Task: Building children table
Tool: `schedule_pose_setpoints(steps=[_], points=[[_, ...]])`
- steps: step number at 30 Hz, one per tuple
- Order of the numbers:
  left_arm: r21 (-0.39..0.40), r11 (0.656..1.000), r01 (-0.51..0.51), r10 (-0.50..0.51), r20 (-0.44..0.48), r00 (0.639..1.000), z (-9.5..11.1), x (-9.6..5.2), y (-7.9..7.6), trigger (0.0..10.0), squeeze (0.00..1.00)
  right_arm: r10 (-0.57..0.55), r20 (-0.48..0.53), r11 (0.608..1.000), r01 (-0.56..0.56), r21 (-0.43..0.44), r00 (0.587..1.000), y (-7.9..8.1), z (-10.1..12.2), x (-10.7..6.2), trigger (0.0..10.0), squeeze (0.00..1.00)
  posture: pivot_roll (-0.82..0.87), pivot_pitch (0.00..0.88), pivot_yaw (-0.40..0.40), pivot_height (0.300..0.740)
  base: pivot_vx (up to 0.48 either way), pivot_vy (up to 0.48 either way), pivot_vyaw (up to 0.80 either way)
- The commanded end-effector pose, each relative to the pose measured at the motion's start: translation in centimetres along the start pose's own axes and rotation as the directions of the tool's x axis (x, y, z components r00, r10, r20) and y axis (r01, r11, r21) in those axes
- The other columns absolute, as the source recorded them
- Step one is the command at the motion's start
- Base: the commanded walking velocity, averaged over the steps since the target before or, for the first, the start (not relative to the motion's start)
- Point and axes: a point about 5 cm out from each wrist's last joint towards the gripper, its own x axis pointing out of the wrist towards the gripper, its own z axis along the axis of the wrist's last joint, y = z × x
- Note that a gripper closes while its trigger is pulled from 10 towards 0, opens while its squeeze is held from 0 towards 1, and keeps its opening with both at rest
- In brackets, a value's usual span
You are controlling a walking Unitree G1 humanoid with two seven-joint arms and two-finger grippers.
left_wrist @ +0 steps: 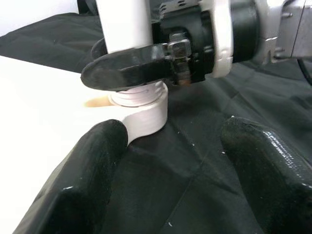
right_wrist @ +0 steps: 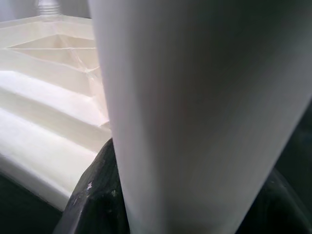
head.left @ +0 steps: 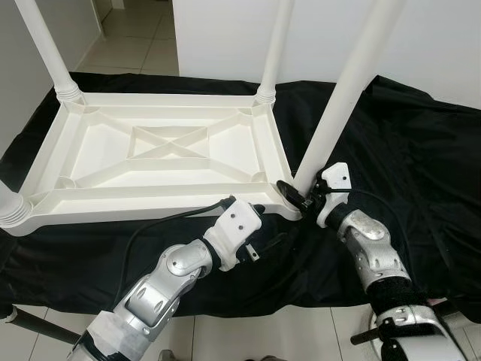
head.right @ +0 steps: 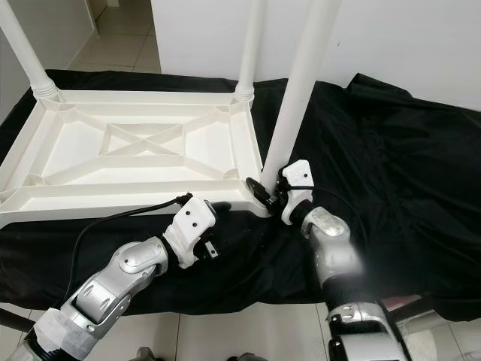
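One upturned white tabletop [head.left: 161, 150], four white legs [head.left: 347, 90] standing in it, one black cloth [head.left: 421, 165], and two grippers [head.left: 297, 197].

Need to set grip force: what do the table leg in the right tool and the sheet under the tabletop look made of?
The table leg looks like smooth moulded white plastic with a faint sheen; the upturned tabletop shows moulded ribs. The right tool is clamped round the leg's base. The sheet seems thin black fabric, slightly glossy and creased, probably slippery.
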Motion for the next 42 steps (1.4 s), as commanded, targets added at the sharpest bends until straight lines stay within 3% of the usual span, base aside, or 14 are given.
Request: schedule_pose_setpoints(steps=[1, 3, 8, 13, 16, 17, 19, 20, 21, 23, 28, 29, 42], points=[[0.005, 0.997, 0.074, -0.074, -0.012, 0.997, -0.1, -0.1, -0.7, 10.0, 0.0, -0.062, -0.09, 0.998, 0.062, 0.003, 0.994, -0.3, -1.6, -0.7, 10.0, 0.0, -0.01, 0.074, -0.073, 0.74, 0.0, 0.0, 0.0], [0.005, 0.997, 0.077, -0.077, -0.011, 0.997, -0.1, -0.1, -0.7, 10.0, 0.0, -0.165, -0.108, 0.984, 0.171, 0.044, 0.98, 0.0, -2.0, -0.7, 10.0, 0.0, -0.01, 0.073, -0.072, 0.74, 0.0, 0.0, 0.0], [0.005, 0.997, 0.079, -0.079, -0.01, 0.997, -0.1, 0.0, -0.7, 10.0, 0.0, -0.226, -0.114, 0.969, 0.235, 0.073, 0.968, 0.4, -2.1, -0.8, 10.0, 0.0, -0.01, 0.072, -0.071, 0.74, 0.0, 0.0, 0.0], [0.004, 0.996, 0.085, -0.085, -0.009, 0.996, -0.1, 0.0, -0.8, 10.0, 0.0, -0.405, -0.136, 0.895, 0.423, 0.141, 0.904, 1.8, -2.4, -0.9, 10.0, 0.0, -0.01, 0.07, -0.072, 0.74, 0.0, 0.0, 0.0], [0.004, 0.996, 0.085, -0.085, -0.009, 0.996, -0.1, 0.0, -0.8, 10.0, 0.0, -0.405, -0.136, 0.895, 0.423, 0.141, 0.904, 1.8, -2.4, -0.9, 10.0, 0.0, -0.01, 0.07, -0.072, 0.74, 0.0, 0.0, 0.0], [0.004, 0.996, 0.084, -0.084, -0.009, 0.996, -0.1, 0.0, -0.8, 10.0, 0.0, -0.46, -0.133, 0.865, 0.477, 0.155, 0.878, 2.4, -2.3, -0.9, 10.0, 0.0, -0.01, 0.072, -0.074, 0.74, 0.0, 0.0, 0.0], [0.004, 0.996, 0.084, -0.084, -0.009, 0.996, -0.1, 0.0, -0.8, 10.0, 0.0, -0.46, -0.133, 0.865, 0.477, 0.155, 0.878, 2.4, -2.3, -0.9, 10.0, 0.0, -0.01, 0.072, -0.074, 0.74, 0.0, 0.0, 0.0], [0.004, 0.996, 0.084, -0.084, -0.009, 0.996, -0.1, 0.0, -0.8, 10.0, 0.0, -0.553, -0.131, 0.805, 0.568, 0.171, 0.823, 3.0, -2.2, -1.0, 10.0, 0.0, 0.0, 0.072, -0.075, 0.74, 0.0, 0.0, 0.0], [0.004, 0.996, 0.084, -0.084, -0.009, 0.996, -0.1, 0.0, -0.8, 10.0, 0.0, -0.553, -0.131, 0.805, 0.568, 0.171, 0.823, 3.0, -2.2, -1.0, 10.0, 0.0, 0.0, 0.072, -0.075, 0.74, 0.0, 0.0, 0.0], [0.002, 0.997, 0.082, -0.082, -0.01, 0.997, -0.1, 0.0, -0.8, 10.0, 0.0, -0.62, -0.134, 0.747, 0.634, 0.199, 0.773, 4.3, -1.9, -0.6, 10.0, 0.0, 0.0, 0.073, -0.075, 0.74, 0.0, 0.0, 0.0], [0.002, 0.997, 0.082, -0.082, -0.011, 0.997, -0.1, -0.1, -0.9, 10.0, 0.0, -0.607, -0.124, 0.756, 0.619, 0.213, 0.785, 4.6, -1.5, -0.5, 10.0, 0.0, 0.0, 0.076, -0.076, 0.74, 0.0, 0.0, 0.0], [0.002, 0.997, 0.082, -0.082, -0.012, 0.997, -0.1, -0.1, -0.9, 10.0, 0.0, -0.602, -0.117, 0.759, 0.611, 0.223, 0.79, 4.5, -1.4, -0.6, 10.0, 0.99, 0.0, 0.076, -0.076, 0.74, 0.0, 0.0, 0.0], [-0.004, 0.997, 0.071, -0.071, -0.013, 0.997, -0.1, -0.2, -0.9, 10.0, 0.0, -0.512, -0.038, 0.833, 0.508, 0.22, 0.858, 4.2, -0.9, -2.2, 10.0, 1.0, 0.0, 0.089, -0.078, 0.74, 0.0, 0.0, 0.0]])
